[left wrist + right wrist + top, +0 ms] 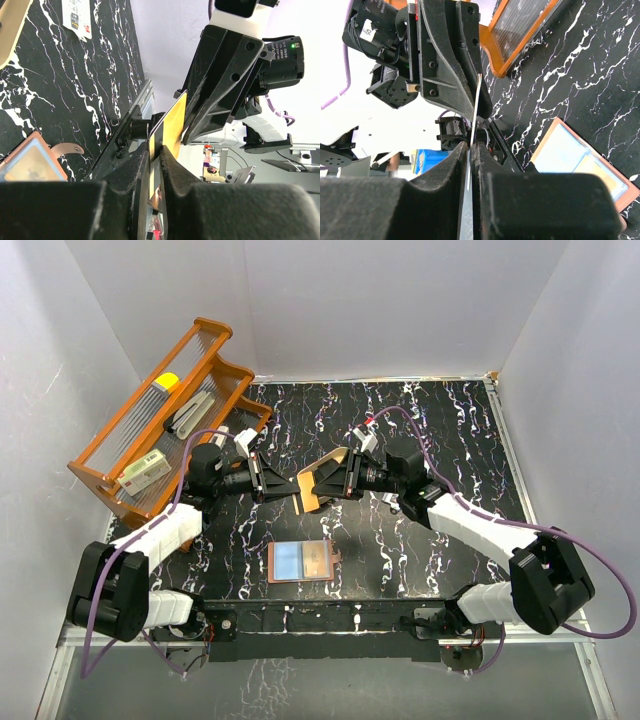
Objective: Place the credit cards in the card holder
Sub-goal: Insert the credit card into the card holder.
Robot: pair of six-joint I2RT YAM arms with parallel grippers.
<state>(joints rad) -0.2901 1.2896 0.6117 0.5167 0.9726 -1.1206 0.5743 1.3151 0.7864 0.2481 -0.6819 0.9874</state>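
An orange credit card (311, 490) hangs on edge above the table's middle, pinched from both ends. My left gripper (293, 485) is shut on its left end, and my right gripper (326, 482) is shut on its right end. In the left wrist view the orange card (173, 122) runs from my left gripper (159, 150) to the other arm's fingers (210, 95). In the right wrist view the card (475, 107) shows edge-on in my right gripper (470, 145). The card holder (300, 561) lies open below, with a pale blue and a beige card in its pockets. A white credit card (77, 17) lies on the table.
A large orange wire rack (160, 420) stands at the back left with a cream box (143, 472) and other items in it. A tan tray's edge (9, 30) shows in the left wrist view. White walls close the table on three sides.
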